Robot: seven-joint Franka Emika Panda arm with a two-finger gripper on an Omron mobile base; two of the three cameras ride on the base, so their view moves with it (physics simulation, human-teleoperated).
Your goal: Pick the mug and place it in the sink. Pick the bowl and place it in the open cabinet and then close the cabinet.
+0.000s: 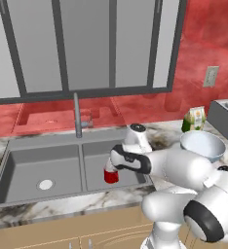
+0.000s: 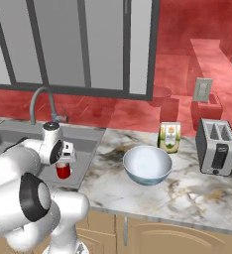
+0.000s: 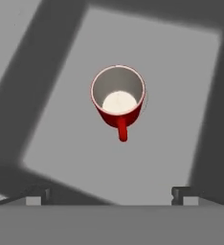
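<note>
A: Sink [image 1: 18, 160], two basins. One mug [image 3: 117, 98] stands upright on the right basin's floor, handle toward the camera. Gripper [image 3: 113, 195] above it, jaws wide apart, holding nothing.

B: Risks?

A: Arm could clip the faucet [image 1: 77, 114] or the mug while rising. One bowl [image 2: 146, 164] waits on the counter beside one toaster [image 2: 216, 146]; its wide rim may slip.

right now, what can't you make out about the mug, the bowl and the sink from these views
- Mug, left base view: upper part hidden by the arm's wrist; handle not visible.
- Sink, right base view: left basin cut off by the frame edge and the arm.
- Bowl: outside pattern not discernible.
- Gripper, hand view: open; just the fingertips show above the bottom edge.
</note>
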